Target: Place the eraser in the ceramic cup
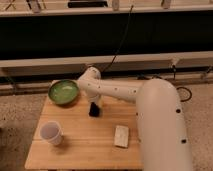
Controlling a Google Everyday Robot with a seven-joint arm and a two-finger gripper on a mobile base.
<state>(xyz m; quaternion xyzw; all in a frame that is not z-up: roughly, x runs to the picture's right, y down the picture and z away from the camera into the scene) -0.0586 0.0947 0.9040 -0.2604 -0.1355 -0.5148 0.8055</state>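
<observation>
Camera view is showing you the gripper (94, 108) reaching down to the wooden table (85, 147), its fingers closing tight on the small flat black eraser (93, 113), just beside the green bowl (63, 92). Your small white ceramic cup (51, 133) is standing well apart, front left.

The bulky white arm (150, 115) stretches toward the round green bowl (63, 92). Its dark two-finger gripper (94, 110) points down just beside that bowl, fingers closed.
</observation>
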